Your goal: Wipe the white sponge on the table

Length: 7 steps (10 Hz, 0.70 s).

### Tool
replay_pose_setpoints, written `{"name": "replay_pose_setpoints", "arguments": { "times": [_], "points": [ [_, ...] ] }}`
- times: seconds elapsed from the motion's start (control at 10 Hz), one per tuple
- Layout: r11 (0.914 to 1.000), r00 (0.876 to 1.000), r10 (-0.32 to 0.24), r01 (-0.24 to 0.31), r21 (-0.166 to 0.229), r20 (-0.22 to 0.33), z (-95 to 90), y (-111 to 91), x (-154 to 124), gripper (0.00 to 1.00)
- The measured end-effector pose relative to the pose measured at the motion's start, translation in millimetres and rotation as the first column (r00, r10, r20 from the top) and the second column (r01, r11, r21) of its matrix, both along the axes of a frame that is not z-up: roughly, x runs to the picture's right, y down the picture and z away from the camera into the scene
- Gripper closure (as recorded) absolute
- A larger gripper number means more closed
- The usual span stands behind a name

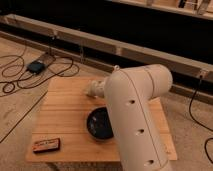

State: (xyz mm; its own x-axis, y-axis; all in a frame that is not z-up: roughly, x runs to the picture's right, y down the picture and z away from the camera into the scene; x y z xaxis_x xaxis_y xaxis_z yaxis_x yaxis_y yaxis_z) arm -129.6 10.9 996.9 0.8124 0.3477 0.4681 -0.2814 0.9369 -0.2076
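The robot arm (136, 120) is the largest thing in view: a thick, cream-coloured link with small round holes along its side, which rises from the lower right and bends over the table (65, 112). The table is low and roughly square, with a light wooden plank top. On the near part of the top stands a black bowl (99, 123), and the arm covers its right side. A small dark flat object (46, 145) with orange marks lies near the front left corner of the table, well apart from the bowl. The gripper (94, 89) is at the far middle of the table top, just beyond the bowl; only a pale rounded part of it shows past the arm, low over the wood. The white sponge cannot be made out: it would be at the gripper, but no separate whitish lump is visible there. On the floor to the left lie black cables (20, 75) and a small dark box (36, 67).
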Motion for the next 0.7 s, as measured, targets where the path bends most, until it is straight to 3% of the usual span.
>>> {"name": "replay_pose_setpoints", "arguments": {
  "times": [0.4, 0.7],
  "points": [
    [0.9997, 0.998, -0.018, 0.017, 0.017, 0.052, 4.0, 1.9, -38.1, 1.00],
    [0.9984, 0.990, -0.054, 0.051, 0.026, 0.127, -1.9, 17.6, -84.4, 1.00]
  ]
}}
